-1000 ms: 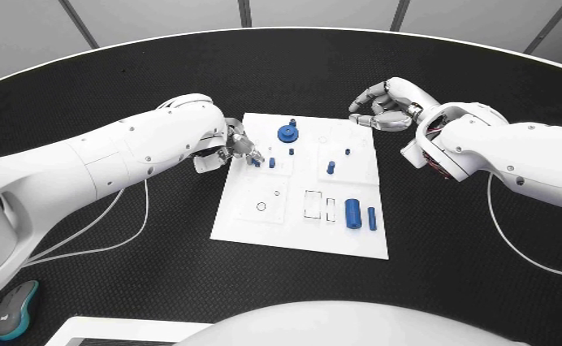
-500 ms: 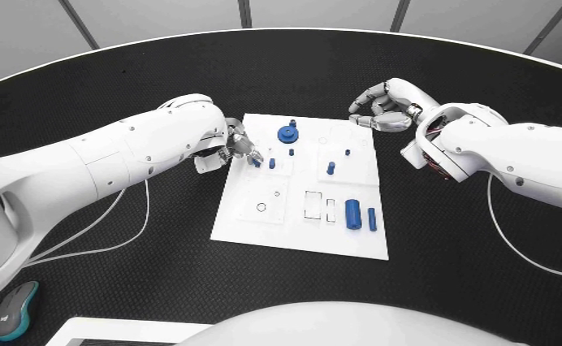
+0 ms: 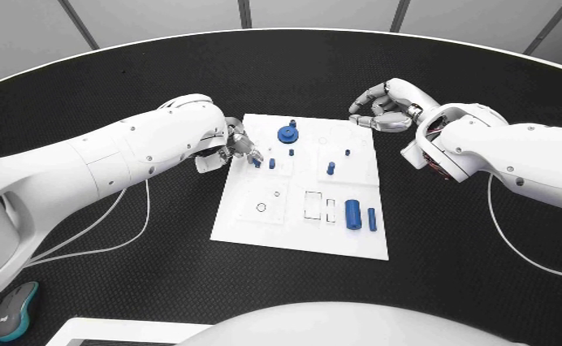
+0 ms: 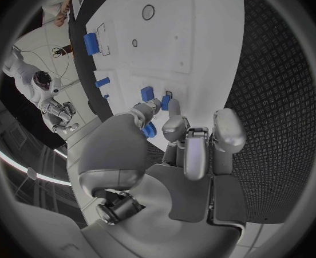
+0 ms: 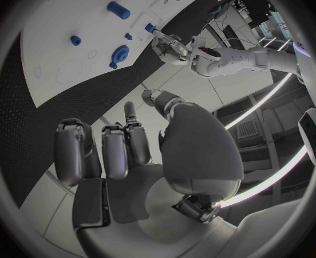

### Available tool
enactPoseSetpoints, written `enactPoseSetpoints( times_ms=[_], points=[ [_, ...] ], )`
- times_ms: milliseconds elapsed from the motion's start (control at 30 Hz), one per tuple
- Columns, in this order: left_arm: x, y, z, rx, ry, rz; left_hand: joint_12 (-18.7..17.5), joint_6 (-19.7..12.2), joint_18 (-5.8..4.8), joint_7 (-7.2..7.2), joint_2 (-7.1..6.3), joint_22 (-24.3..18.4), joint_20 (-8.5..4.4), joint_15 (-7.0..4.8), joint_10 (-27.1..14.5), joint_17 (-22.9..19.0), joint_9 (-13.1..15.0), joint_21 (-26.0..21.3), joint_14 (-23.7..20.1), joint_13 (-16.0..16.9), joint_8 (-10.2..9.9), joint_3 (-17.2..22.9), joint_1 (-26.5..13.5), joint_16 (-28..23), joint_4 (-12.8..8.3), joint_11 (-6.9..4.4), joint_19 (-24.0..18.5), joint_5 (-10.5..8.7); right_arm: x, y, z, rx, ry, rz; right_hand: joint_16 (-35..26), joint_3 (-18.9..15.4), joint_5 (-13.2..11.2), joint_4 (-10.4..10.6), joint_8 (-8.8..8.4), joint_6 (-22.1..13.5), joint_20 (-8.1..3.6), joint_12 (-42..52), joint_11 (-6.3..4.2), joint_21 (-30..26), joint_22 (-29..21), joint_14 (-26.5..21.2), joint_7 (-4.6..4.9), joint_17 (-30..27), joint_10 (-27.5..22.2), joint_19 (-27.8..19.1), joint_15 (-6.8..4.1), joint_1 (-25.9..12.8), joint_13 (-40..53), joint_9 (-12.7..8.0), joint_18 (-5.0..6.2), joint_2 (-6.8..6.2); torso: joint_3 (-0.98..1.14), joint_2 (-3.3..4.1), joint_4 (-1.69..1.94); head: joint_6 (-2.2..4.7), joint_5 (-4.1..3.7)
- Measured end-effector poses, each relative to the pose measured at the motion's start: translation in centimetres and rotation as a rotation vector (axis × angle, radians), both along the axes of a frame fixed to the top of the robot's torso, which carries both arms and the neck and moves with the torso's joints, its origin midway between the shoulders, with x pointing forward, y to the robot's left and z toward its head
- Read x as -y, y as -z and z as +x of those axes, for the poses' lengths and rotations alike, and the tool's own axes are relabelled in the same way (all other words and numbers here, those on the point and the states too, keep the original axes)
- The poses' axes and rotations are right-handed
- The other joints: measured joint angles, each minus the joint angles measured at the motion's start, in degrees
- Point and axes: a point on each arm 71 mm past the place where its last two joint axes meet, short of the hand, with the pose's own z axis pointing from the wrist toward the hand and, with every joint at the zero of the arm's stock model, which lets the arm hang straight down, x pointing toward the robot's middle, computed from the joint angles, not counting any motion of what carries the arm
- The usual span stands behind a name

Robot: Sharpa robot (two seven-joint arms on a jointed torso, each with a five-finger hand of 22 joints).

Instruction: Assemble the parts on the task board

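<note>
Left hand (image 3: 235, 149) at the task board (image 3: 299, 236) edge: fingertips cover a small blue part (image 4: 165, 102); grip or mere touch, cannot tell. Left wrist view: thumb hides most of another blue piece (image 4: 150, 131). Right hand (image 3: 384, 106): curled fingers, contents unreadable.

My task board (image 3: 299, 224) is plain white, sitting on the black table (image 3: 140, 281) with its fine diamond-tread pattern. The parts (image 3: 352, 211) on the board are blue, and a round blue one (image 3: 287, 133) stands at the board's far end. My left hand (image 3: 235, 149) and right hand (image 3: 383, 108) are silver, on white arms.
</note>
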Motion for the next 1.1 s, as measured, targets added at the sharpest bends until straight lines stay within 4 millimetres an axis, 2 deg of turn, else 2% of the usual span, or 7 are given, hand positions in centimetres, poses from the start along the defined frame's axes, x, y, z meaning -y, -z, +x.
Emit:
enactPoseSetpoints(
  times_ms=[133, 200, 300, 467, 567, 700, 1100],
  points=[
    [0.05, -0.02, 0.02, 0.004, 0.0, -0.004, -0.2, 0.0, 0.0, 0.02, 1.14, -0.4, 0.0, 0.0, 0.0, 0.0, -0.1, -0.3, 0.0, -0.2, 0.0, -0.1, 1.6, 0.0, -0.2, 0.0, 0.0, 0.0, 0.01, 0.01, 0.02, 0.0, 0.0, 0.0, 0.0, 0.0, 0.0, 0.0, 0.0, 0.0, 0.0, 0.0, 0.0, 0.0, 0.0, 0.0, 0.0, 0.0, 0.0, 0.0, 0.0, 0.0, 0.0, 0.0, 0.0, 0.0, -0.01, 0.01, -0.01, 0.0, 0.0],
    [0.1, -0.03, 0.01, 0.005, 0.002, -0.005, -0.7, -0.8, 0.0, 0.11, 2.41, -0.9, -0.07, 0.0, -0.6, 0.0, -0.2, -0.7, 0.0, -0.8, 0.0, 1.0, 3.4, -0.1, -0.8, 0.02, -0.5, 0.0, 0.0, 0.02, 0.02, -0.001, 0.0, 0.0, 0.0, 0.0, 0.0, 0.0, 0.0, 0.0, 0.0, 0.0, 0.0, 0.0, 0.0, 0.0, 0.0, 0.0, 0.0, 0.0, 0.0, 0.0, 0.0, 0.0, 0.0, 0.0, -0.03, 0.01, 0.0, 0.01, -0.01],
    [0.15, -0.03, 0.0, 0.004, 0.005, -0.007, -1.1, -1.4, 0.01, 0.31, 3.22, -1.4, 0.02, 0.0, -1.0, 0.0, -0.2, -0.9, 0.0, -1.4, 0.0, 3.0, 5.2, -0.2, -1.6, 0.13, -0.6, 0.25, 0.0, 0.04, 0.03, -0.002, -0.001, -0.001, 0.0, 0.0, 0.0, 0.0, 0.0, 0.0, 0.0, 0.0, 0.0, 0.0, 0.0, 0.0, 0.0, 0.0, 0.0, 0.0, 0.0, 0.0, 0.0, 0.0, 0.0, 0.0, -0.03, 0.02, 0.03, 0.01, -0.01],
    [0.2, 0.0, -0.02, -0.003, 0.008, -0.013, -1.5, -2.7, 0.01, 0.82, 2.72, -1.7, 0.23, 0.0, -1.4, 0.0, 0.4, -1.2, 0.0, -2.2, 0.6, 9.0, 6.5, -0.5, -3.6, 0.42, -0.9, 0.22, -0.01, 0.05, 0.02, -0.003, -0.002, -0.001, 0.0, 0.0, 0.0, 0.0, 0.0, 0.0, 0.0, 0.0, 0.0, 0.0, 0.0, 0.0, 0.0, 0.0, 0.0, 0.0, 0.0, 0.0, 0.0, 0.0, 0.0, 0.0, -0.03, 0.02, 0.06, 0.01, -0.02],
    [0.25, 0.03, -0.03, -0.009, 0.012, -0.016, -1.8, -3.3, 0.0, 1.21, 2.53, -2.0, 0.32, 0.0, -1.6, 0.0, 1.0, -1.2, 0.0, -2.5, 1.5, 10.7, 6.7, -0.5, -2.7, 0.62, -0.9, 0.28, 0.01, 0.06, 0.02, -0.004, -0.002, -0.001, 0.0, 0.0, 0.0, 0.0, 0.0, 0.0, 0.0, 0.0, 0.0, 0.0, 0.0, 0.0, 0.0, 0.0, 0.0, 0.0, 0.0, 0.0, 0.0, 0.0, 0.0, 0.0, -0.03, 0.03, 0.05, 0.01, -0.02],
    [0.31, 0.05, -0.05, -0.014, 0.018, -0.019, -2.2, -3.7, 0.0, 1.22, 2.55, -2.1, 0.51, 0.0, -1.6, 0.0, 1.5, -1.4, 0.0, -3.1, 2.0, 11.6, 6.7, -0.7, -1.8, 0.62, -1.1, 0.43, 0.02, 0.06, 0.01, -0.004, -0.002, -0.001, 0.0, 0.0, 0.0, 0.0, 0.0, 0.0, 0.0, 0.0, 0.0, 0.0, 0.0, 0.0, 0.0, 0.0, 0.0, 0.0, 0.0, 0.0, 0.0, 0.0, 0.0, 0.0, -0.03, 0.02, 0.03, -0.01, -0.02],
    [0.24, 0.08, -0.14, -0.029, 0.02, -0.052, -2.2, -3.9, 0.0, 1.41, 2.92, -2.2, 0.52, 0.0, -1.8, 0.0, 2.2, -1.4, 0.0, -3.5, 2.7, 12.0, 6.6, -0.8, -1.4, 0.83, -1.1, 0.4, 0.05, 0.06, 0.0, -0.004, -0.001, -0.001, 0.0, 0.0, 0.3, 0.0, 0.24, 0.0, 0.0, 0.0, 0.0, 0.0, 0.0, 0.0, 0.0, 0.0, 0.0, 0.0, 0.0, 0.0, 0.0, 0.0, 0.0, 0.0, -0.04, 0.02, 0.02, -0.07, -0.03]
  ],
)
